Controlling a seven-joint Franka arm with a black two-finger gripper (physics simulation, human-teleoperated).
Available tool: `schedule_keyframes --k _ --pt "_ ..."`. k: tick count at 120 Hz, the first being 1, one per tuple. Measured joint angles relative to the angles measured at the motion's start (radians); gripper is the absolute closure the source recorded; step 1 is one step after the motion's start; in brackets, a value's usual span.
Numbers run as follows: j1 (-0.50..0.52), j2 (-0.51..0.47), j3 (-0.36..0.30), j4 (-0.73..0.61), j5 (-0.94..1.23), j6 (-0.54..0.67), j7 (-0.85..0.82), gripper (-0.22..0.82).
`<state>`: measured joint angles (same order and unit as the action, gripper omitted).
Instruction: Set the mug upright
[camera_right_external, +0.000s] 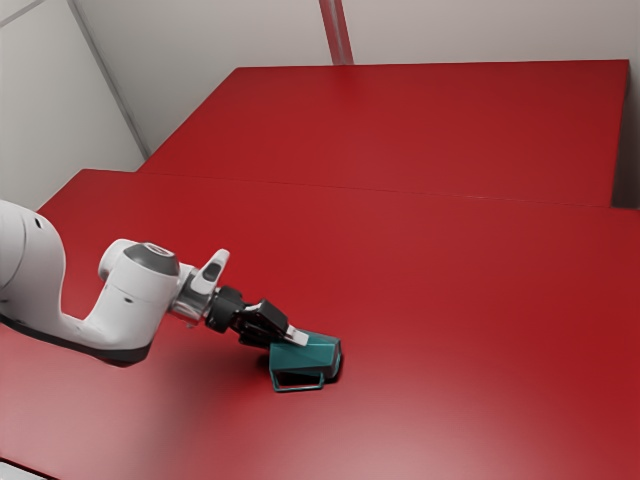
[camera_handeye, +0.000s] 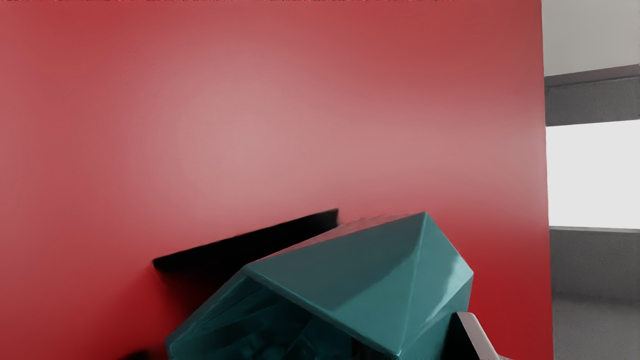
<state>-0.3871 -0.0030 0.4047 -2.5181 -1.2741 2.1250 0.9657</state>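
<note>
One black pincer is right at the teal mug; whether it stands wide or narrow, I cannot tell. The mug lies on its side on the red table, mouth toward the white arm, handle on the exterior view's near side.

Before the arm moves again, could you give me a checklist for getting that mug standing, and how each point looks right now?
1. Mug standing upright: not ok, it is tipped over, with its open mouth toward the arm.
2. Gripper at the mug: ok, it is right at the mouth end.
3. Firm hold on the mug: cannot tell.
4. Handle out of the gripper's way: ok, it juts out on the side facing the exterior camera.
5. Mug well in from the table's edges: ok.
</note>
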Motion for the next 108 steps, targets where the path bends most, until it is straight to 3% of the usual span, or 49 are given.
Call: schedule_keyframes --k 38,64,90,108 --pt "-0.038 -0.048 -0.009 0.019 -0.002 -0.006 0.004 0.76" --pt "-0.031 -0.122 -0.010 0.075 0.072 0.001 -0.018 0.78" --pt "-0.027 -0.125 -0.011 0.299 0.505 -0.005 -0.107 0.79" --pt "-0.015 -0.112 -0.010 0.352 0.865 -0.006 -0.189 0.79"
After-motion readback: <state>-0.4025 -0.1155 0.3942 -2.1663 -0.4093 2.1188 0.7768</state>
